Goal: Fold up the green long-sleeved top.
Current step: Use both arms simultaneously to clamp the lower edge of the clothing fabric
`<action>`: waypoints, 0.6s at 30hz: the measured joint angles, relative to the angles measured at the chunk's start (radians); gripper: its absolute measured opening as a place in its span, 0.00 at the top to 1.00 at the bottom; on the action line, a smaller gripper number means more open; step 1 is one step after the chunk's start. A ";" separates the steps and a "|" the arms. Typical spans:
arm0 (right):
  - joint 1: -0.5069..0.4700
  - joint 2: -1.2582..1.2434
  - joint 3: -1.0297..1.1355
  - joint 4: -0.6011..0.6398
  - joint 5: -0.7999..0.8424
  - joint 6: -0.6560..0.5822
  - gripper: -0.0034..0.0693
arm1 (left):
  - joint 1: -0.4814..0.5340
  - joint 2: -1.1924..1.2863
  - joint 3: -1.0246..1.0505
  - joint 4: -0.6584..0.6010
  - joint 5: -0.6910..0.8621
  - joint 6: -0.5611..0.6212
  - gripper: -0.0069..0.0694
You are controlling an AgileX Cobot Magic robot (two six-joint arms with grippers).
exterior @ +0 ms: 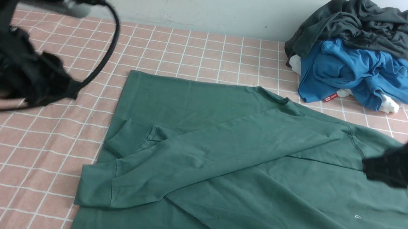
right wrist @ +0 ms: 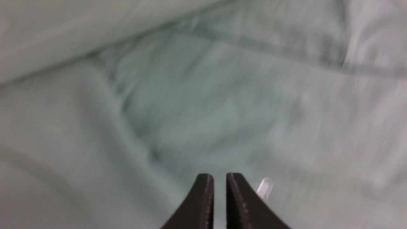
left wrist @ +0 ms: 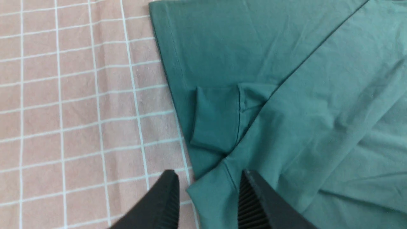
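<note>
"Green long-sleeved top (exterior: 228, 106) — location and step?"

"Flat across the middle and right of the tabletop (exterior: 18, 169), hem toward the left edge, collar toward the right. Both sleeves lie crossed over the body, so sleeve folding appears done; a body fold is likely next."

"Claw status?"

"Left claw (left wrist: 208, 179): jaws apart, empty, held high above the bare tabletop left of the top. Right claw (right wrist: 219, 176): jaws nearly together, a thin slit, nothing in it, low over the collar end."

"Requirements and clearance?"

"Probably grip both hem corners and carry them toward the collar — keep the edges aligned. Bare tabletop lies left and far; the blue garment (exterior: 361, 71) and charcoal garment (exterior: 359, 20) crowd the far right corner."
</note>
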 joint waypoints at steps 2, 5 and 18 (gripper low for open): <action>-0.001 0.116 -0.109 -0.068 -0.001 0.031 0.74 | 0.000 -0.036 0.050 0.009 0.017 0.000 0.66; -0.001 0.291 -0.285 -0.189 0.028 0.119 0.59 | 0.000 -0.072 0.121 0.035 0.031 0.000 0.72; -0.001 0.694 -0.715 -0.373 0.417 0.223 0.67 | 0.000 -0.082 0.179 0.051 0.011 0.001 0.78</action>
